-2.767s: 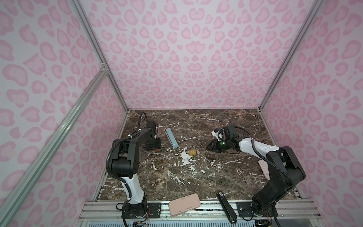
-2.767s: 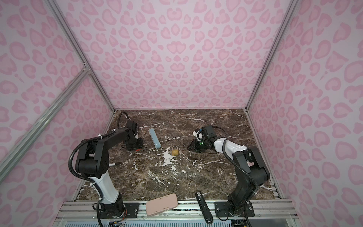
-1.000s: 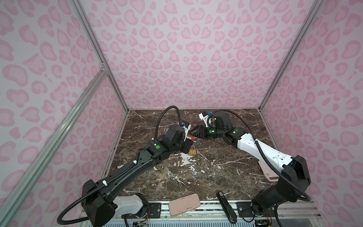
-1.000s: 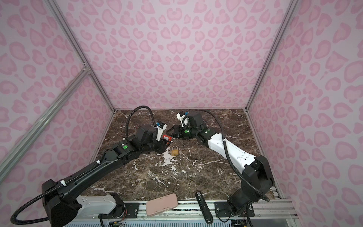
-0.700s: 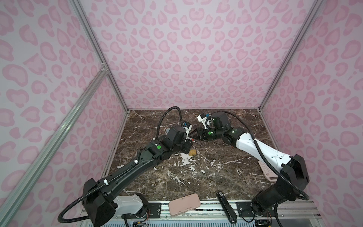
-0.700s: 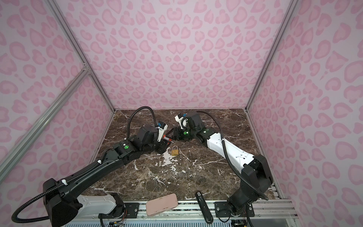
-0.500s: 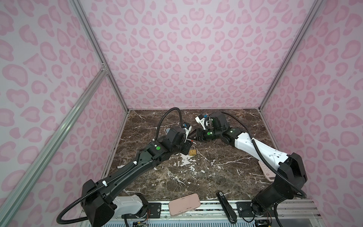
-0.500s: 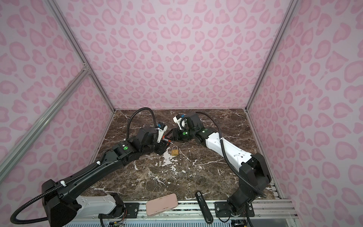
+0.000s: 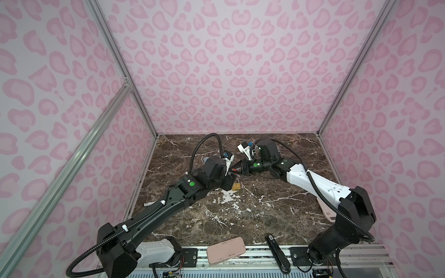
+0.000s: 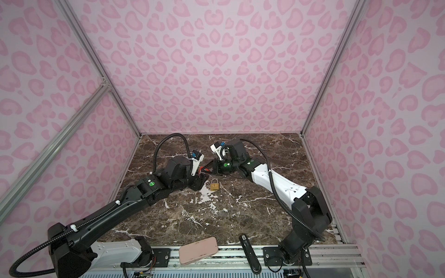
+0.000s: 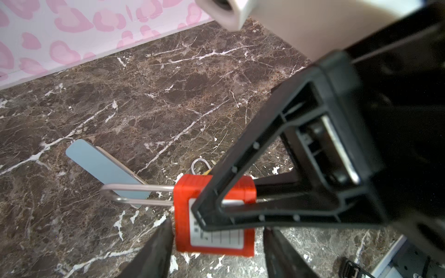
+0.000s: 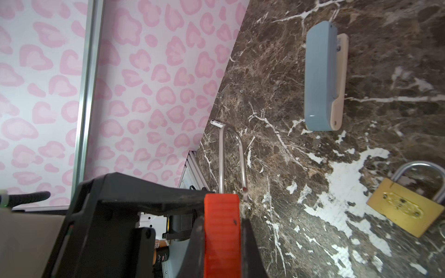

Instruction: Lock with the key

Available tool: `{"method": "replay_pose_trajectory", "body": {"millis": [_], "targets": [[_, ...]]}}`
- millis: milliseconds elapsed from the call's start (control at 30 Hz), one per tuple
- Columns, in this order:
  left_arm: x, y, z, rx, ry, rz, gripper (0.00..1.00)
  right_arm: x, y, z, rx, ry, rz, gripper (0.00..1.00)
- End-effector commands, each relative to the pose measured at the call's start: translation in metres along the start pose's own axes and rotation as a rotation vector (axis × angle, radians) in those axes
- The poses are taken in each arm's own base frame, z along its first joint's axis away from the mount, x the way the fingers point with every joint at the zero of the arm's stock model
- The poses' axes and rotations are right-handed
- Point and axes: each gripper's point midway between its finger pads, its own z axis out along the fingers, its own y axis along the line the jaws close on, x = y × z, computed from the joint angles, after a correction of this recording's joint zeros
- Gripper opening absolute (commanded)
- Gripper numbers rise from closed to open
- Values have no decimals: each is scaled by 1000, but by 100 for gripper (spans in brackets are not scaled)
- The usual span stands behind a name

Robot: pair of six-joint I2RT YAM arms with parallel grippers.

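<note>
The red padlock [image 11: 184,195] has just changed hands. A second ago the left gripper [image 11: 216,231] carried it while the right gripper [image 12: 222,214] came in with its fingers wide. Now the right gripper's fingers are clenched flat on the lock's body. The left gripper's fingers [image 11: 159,250] have let go and stand just clear on either side of it. The padlock hangs in the air above the rear middle of the worktop [image 9: 240,221], with its long silver shackle [image 12: 232,131] pointing towards the left edge. Whether the shackle's free leg is seated I cannot tell. I judge that this frees the left arm to fetch the key, which I cannot pick out in any view. Room is tight at this spot, because the two wrists are nose to nose. The brass padlock [image 9: 237,187] lies on the worktop just in front of and below them. The blue-and-cream stapler [image 12: 322,81] lies near, towards the rear left corner. The middle and front right of the worktop lie open for a retreat. A pink case [image 9: 225,250] rests on the front rail, well apart.
</note>
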Motion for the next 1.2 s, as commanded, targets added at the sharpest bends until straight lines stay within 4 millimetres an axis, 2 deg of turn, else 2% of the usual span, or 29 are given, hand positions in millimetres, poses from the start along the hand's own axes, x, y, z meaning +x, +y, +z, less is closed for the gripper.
{"method": "replay_pose_trajectory", "body": {"millis": [0, 133, 333, 400, 533, 667, 833, 900, 1000, 1167], "targets": [[-16, 4, -3, -20, -81, -18, 65, -13, 5, -11, -35, -59, 10, 2], [-13, 6, -10, -21, -99, -27, 67, -36, -12, -40, -35, -164, 41, 0], [-15, 12, -26, -30, -161, -73, 71, -36, -39, -77, 31, -150, 15, 0], [-23, -2, -33, 77, -167, -95, 73, -33, -41, -87, 37, -146, -1, 0], [-48, -22, -40, 176, -166, -124, 72, -29, -47, -106, 81, -167, -55, 0], [-70, -28, -47, 230, -231, -138, 73, -27, -35, -116, 41, -166, -101, 0], [-97, -4, -57, 355, -358, -302, 74, -29, -13, -132, 61, -216, -226, 0], [-106, -3, -64, 448, -404, -327, 73, -29, -3, -138, 50, -236, -275, 0], [-115, -10, -70, 531, -420, -310, 73, -25, 10, -145, 27, -259, -326, 0], [-125, -31, -69, 681, -376, -308, 72, -23, 30, -152, -57, -304, -368, 0]]}}
